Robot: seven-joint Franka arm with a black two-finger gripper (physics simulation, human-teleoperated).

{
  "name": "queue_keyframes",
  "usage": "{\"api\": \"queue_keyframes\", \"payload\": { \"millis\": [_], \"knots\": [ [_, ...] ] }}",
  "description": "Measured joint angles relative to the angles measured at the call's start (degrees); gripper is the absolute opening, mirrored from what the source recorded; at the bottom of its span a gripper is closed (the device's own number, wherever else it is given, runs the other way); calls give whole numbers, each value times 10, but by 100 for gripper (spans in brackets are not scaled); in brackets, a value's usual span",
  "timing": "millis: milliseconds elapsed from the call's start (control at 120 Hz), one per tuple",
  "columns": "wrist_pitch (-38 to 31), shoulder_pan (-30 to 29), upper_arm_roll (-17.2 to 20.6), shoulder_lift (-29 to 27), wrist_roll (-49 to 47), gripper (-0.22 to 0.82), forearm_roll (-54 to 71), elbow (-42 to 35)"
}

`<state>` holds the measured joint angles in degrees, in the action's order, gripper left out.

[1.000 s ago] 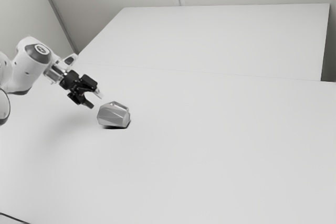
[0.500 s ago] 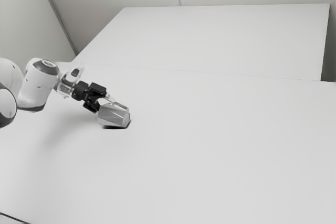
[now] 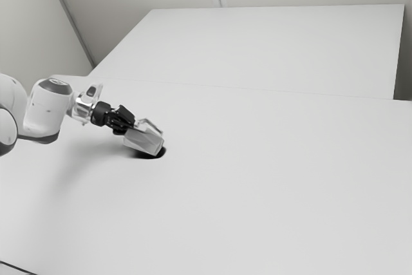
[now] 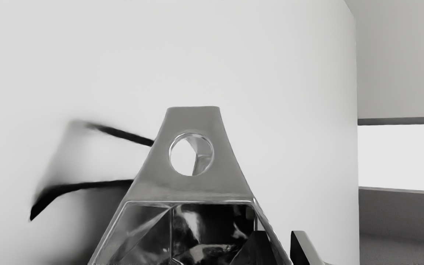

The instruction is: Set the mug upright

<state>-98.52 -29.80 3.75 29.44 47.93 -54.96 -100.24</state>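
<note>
Leaning, the mug [image 3: 145,142] sits at the pincer [image 3: 133,129], wall pinched between fingers.

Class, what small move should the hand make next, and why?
Probably tip the mug gently toward upright: the hand grips its wall at the open end, and the mug leans, its base pointing down toward the exterior view's right.

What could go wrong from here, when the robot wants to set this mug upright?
The mug might twist or slip, since the fingers pinch only one side wall, one inside and one outside. It is also tilted over the table, so releasing it now could let it fall on its side.
</note>
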Motion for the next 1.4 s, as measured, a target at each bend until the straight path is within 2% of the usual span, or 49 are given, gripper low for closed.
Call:
{"api": "queue_keyframes", "payload": {
  "millis": [200,350,608,850,1067,1233,1400],
  "knots": [
    [-4,-1,7,-19,7,-13,9,-4],
    [-7,15,24,-79,2,-15,52,-5],
    [-26,145,23,-197,-70,-17,253,-13],
    [-50,224,25,-337,-156,-17,392,-141],
    [-154,224,46,-409,-223,-17,465,-269],
    [-271,226,56,-416,-269,-17,493,-343],
    [-348,254,56,-415,-312,-16,519,-373]
  ]
}}
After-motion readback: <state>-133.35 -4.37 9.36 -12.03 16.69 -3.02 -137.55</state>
